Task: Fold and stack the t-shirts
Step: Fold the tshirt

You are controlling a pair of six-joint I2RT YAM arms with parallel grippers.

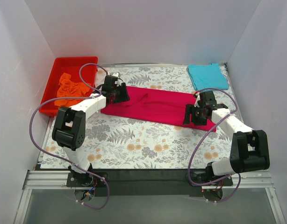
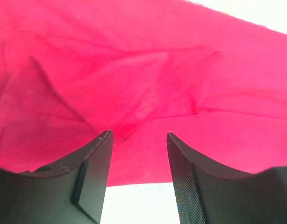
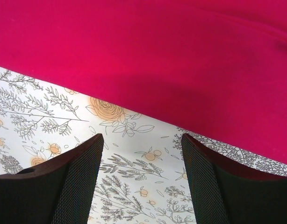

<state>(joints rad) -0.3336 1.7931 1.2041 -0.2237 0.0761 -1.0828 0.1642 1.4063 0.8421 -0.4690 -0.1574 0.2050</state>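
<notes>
Down by crimson-pink t-shirt [image 1: 155, 105]: left hand [image 2: 139, 135], right hand [image 3: 142, 136], both agape.

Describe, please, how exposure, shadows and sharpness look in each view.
Top external: even soft light, no glare on the crimson-pink shirt. Left wrist: the table past the shirt is blown out white. Right wrist: the table's floral print is sharp; a faint shadow darkens the shirt above the right gripper.
</notes>
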